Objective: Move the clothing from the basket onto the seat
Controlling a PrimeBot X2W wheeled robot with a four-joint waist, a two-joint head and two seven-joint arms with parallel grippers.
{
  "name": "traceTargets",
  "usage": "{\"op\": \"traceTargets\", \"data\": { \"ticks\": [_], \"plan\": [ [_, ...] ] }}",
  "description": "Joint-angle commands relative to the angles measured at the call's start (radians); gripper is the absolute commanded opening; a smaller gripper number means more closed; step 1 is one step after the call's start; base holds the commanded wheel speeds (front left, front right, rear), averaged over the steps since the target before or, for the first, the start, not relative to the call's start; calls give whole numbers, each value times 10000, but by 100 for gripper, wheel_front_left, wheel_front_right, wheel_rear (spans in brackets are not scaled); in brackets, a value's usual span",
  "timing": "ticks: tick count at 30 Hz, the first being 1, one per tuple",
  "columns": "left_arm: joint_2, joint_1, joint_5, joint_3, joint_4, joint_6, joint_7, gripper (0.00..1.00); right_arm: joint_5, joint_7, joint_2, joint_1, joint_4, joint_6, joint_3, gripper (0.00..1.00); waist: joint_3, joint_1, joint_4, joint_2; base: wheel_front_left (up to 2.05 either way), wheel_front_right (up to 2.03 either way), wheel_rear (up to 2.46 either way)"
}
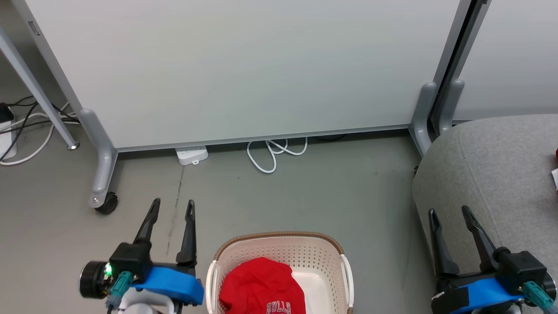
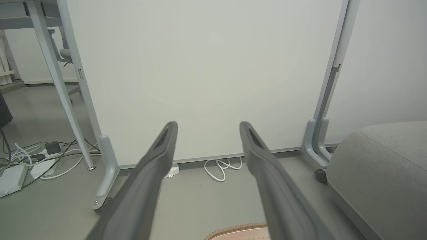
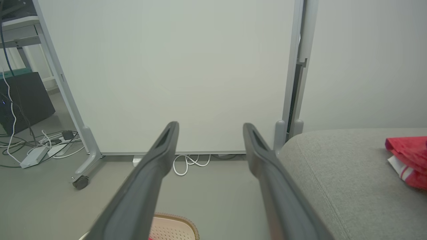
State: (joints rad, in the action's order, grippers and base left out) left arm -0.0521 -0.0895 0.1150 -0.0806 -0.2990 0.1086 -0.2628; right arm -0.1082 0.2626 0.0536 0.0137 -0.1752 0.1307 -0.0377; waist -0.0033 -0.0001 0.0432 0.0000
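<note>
**Soft, even light; sharp centres, bent edges**

You are working in bright, diffuse light that falls from above, with no hard shadows in any view. In the head view the white panel [image 1: 261,69] is evenly lit with a faint green-to-pink tint, and only a thin dark band sits under its lower edge. The floor [image 1: 305,192] shows no glare. The red jersey [image 1: 261,283] is saturated, yet its lettering stays readable. In your wrist views the left gripper [image 2: 207,124] and right gripper [image 3: 210,125] are crisp at the tips and soften toward the bottom edge. The panel's posts [image 3: 60,83] lean outward at the sides, a wide-angle effect.
</note>
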Motion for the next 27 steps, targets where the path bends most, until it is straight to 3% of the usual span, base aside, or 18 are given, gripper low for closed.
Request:
{"op": "traceTargets", "data": {
  "ticks": [1, 12, 27],
  "plan": [
    [18, -311, -75, -160, -73, 63, -30, 100, -11, 35, -26, 31, 25, 1, -21, 100, 84, 1, -24, 0, 0, 0, 0],
    [-351, -2338, -500, -1714, -1492, 244, -30, 100, 83, 35, -22, 1132, 440, 1, 146, 100, 1644, 1, -735, 0, 0, 0, 0],
    [-1669, -5849, -204, -5424, -4752, 216, -29, 100, 32, 36, 7, 3522, 1200, 1, 465, 100, 5031, 1, -1943, 0, 0, 0, 0]
  ]
}}
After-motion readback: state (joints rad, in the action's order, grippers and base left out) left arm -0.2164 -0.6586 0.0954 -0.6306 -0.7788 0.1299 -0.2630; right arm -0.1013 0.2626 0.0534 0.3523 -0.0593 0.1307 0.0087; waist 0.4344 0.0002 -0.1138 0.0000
